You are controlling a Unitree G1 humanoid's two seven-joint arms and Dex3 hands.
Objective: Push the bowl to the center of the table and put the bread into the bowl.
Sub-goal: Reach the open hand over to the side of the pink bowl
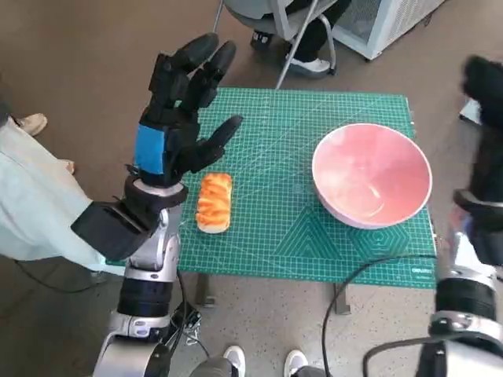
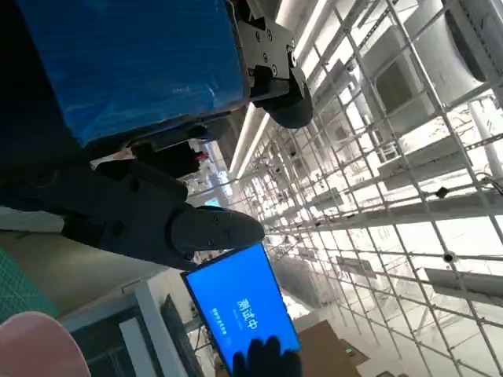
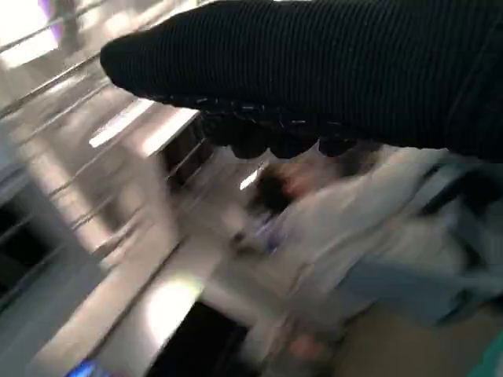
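Left hand (image 1: 179, 110) raised, fingers spread, holding nothing, above bread (image 1: 214, 202); right hand's (image 1: 489, 86) fingers unclear.

The head view is evenly and softly lit, with faint shadows under the bowl (image 1: 372, 174) and the bread (image 1: 214, 202); a pale sheen lies inside the bowl. Its edges bend slightly (wide-angle lens). The left wrist view is sharp, but bright ceiling lights wash out its right side, and a blue screen (image 2: 240, 310) glows. The right wrist view is heavily motion-blurred, with smeared light streaks.
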